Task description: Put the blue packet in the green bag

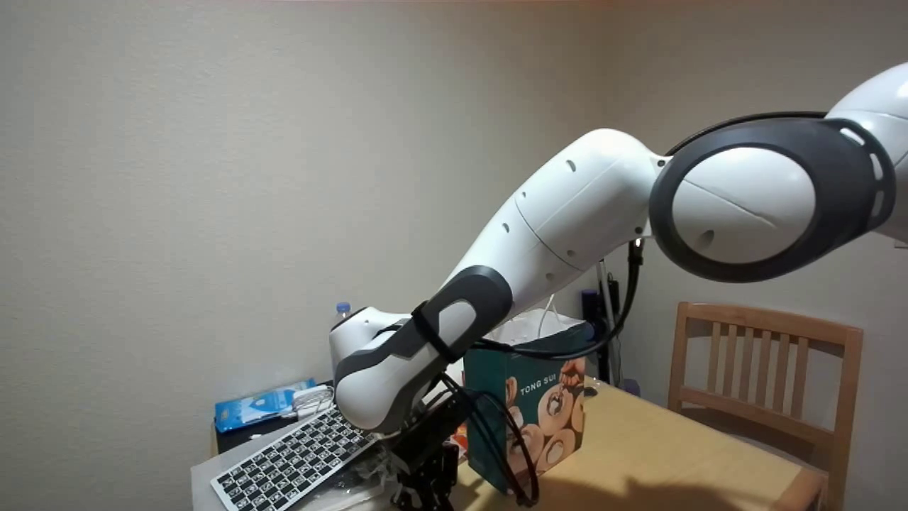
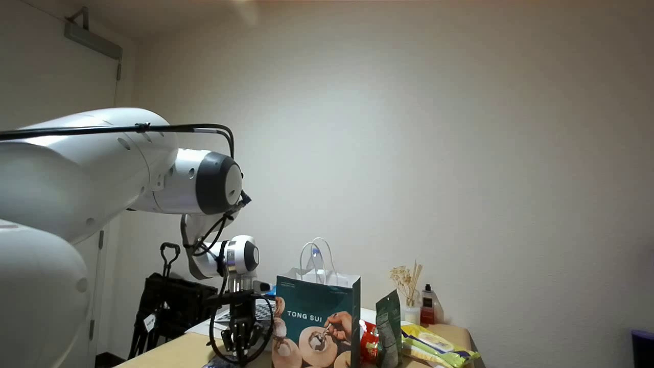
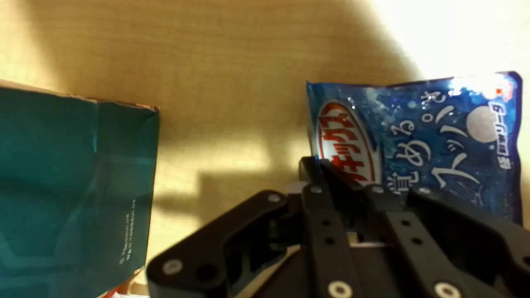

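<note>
Going left to right in the wrist view, we've got an upright teal-green paper gift bag (image 3: 49, 186) first, standing on the pale wood-look bench (image 3: 232, 49). Right of it comes our black two-finger gripper (image 3: 317, 162). Its jaws are pretty much together, and as far as we can see they've got the left edge of a shiny blue plastic packet (image 3: 434, 136) pinched at the tips. The packet has white lettering plus a red-and-white oval logo, and it lies on the bench, outside the bag, stretching off to the right.

In an exterior view, same direction: a white robot arm (image 2: 117, 163) with dark grey joints, the bag with TONG SUI on its front, a glossy red pack (image 2: 369, 340), a dark green pouch (image 2: 389, 329) standing up, a pale jar (image 2: 412, 313) of dried stems, a dark red bottle (image 2: 427, 311) with a black cap, and a flat yellow-and-green pack (image 2: 437, 347).

In an exterior view we also get a flat blue-and-white pack (image 1: 255, 409), then a silver keyboard (image 1: 291, 458) with black keys, and way over right a slatted light-wood chair (image 1: 770, 325).
</note>
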You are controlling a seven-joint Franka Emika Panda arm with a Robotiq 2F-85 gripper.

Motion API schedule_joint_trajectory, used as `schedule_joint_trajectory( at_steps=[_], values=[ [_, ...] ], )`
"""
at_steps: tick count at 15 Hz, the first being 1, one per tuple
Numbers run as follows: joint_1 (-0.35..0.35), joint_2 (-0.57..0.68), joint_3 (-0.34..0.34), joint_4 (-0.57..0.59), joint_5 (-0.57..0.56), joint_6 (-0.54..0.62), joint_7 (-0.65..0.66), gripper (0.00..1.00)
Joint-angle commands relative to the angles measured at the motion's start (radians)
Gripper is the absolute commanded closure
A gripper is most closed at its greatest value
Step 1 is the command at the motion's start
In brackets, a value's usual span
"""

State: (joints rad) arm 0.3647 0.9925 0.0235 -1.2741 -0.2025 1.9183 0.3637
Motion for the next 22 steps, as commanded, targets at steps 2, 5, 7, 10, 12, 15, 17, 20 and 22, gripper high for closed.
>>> schedule_joint_trajectory(
  at_steps=[2, 5, 7, 10, 12, 15, 17, 20, 22],
  values=[
    [0.073, -0.132, -0.046, -0.095, -0.021, 0.024, 0.171, 0.99],
    [0.151, -0.239, -0.086, -0.129, -0.071, -0.001, 0.319, 0.99],
    [0.212, -0.314, -0.123, -0.144, -0.126, -0.030, 0.424, 0.99],
    [0.201, -0.280, -0.088, -0.057, -0.165, -0.060, 0.447, 0.99],
    [0.212, -0.314, -0.077, -0.060, -0.172, -0.077, 0.459, 0.95],
    [0.199, -0.284, -0.076, -0.058, -0.171, -0.072, 0.458, 0.95],
    [0.206, -0.278, -0.086, -0.057, -0.193, -0.074, 0.469, 0.99],
    [0.263, -0.359, -0.164, -0.094, -0.268, -0.078, 0.566, 0.99],
    [0.298, -0.419, -0.204, -0.111, -0.324, -0.112, 0.645, 0.99]
  ],
)
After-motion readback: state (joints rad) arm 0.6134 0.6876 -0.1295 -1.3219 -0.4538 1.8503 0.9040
